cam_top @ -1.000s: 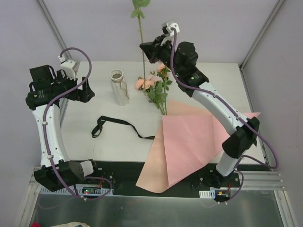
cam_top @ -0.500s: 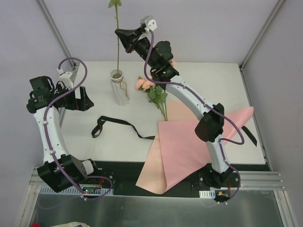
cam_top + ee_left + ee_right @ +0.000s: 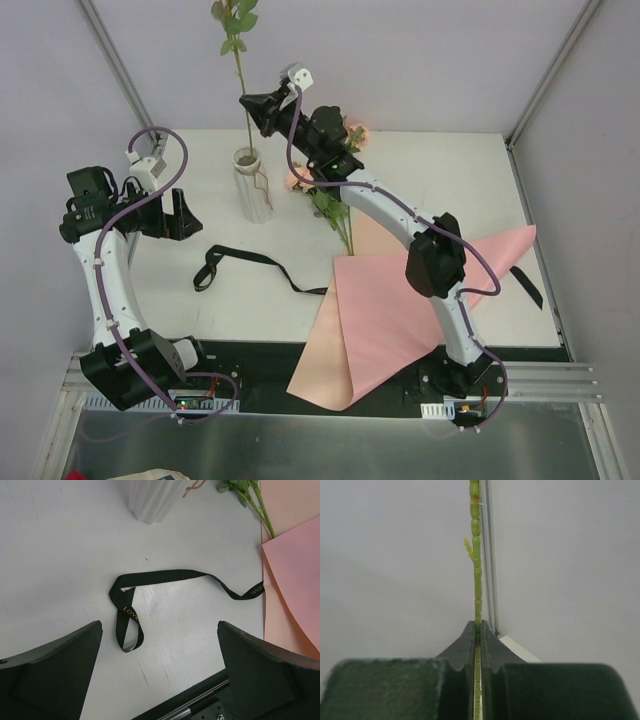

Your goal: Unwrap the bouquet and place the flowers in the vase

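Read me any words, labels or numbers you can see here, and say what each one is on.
"LOV": gold letters on the thin black fabric ribbon, near its loop; any further letters are unclear.
More gold lettering at the ribbon's end by the pink paper sheet: too small to read.
No other text is visible.

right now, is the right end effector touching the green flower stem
Touching. The right wrist view shows the right end effector pinched shut on the flower stem, which is pressed from both sides with no gap.
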